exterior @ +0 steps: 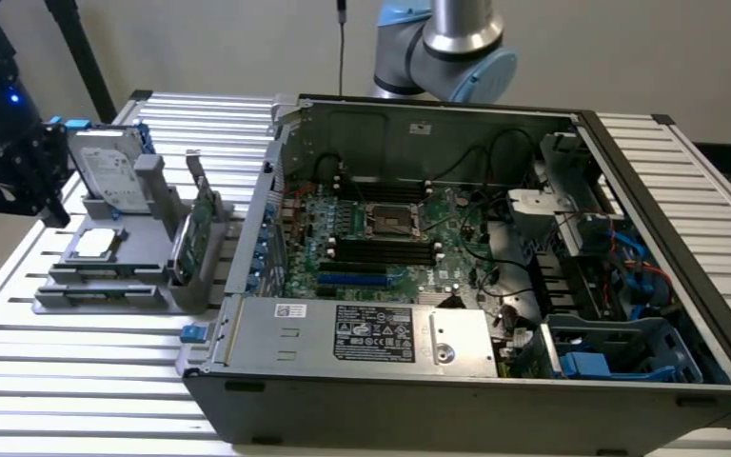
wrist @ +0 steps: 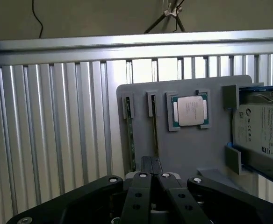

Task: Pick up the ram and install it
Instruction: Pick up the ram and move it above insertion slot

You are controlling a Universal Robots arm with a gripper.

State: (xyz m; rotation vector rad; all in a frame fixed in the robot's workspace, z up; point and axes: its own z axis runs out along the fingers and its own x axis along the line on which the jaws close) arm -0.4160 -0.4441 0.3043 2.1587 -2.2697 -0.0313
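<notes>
My gripper [wrist: 151, 161] hangs above the slatted table, its black fingers pressed shut with nothing between them. Under it lies a grey holder plate [wrist: 192, 149]. Two thin dark sticks stand on edge in the plate's slots, a greenish one [wrist: 131, 140] and another beside it [wrist: 154, 128]. Edge-on like this, I cannot tell which is the ram. My fingertips overlap the near end of the second stick in the picture, well above it. The open computer case [exterior: 670, 286] shows its motherboard with long black memory slots [exterior: 385, 249].
A square silver processor [wrist: 190, 111] and a hard drive [wrist: 262, 126] sit on the same holder. A green expansion card with a metal bracket [exterior: 201, 228] stands at the holder's case side. My own black gripper is at the exterior view's left. The arm's base [exterior: 448, 48] is behind the case.
</notes>
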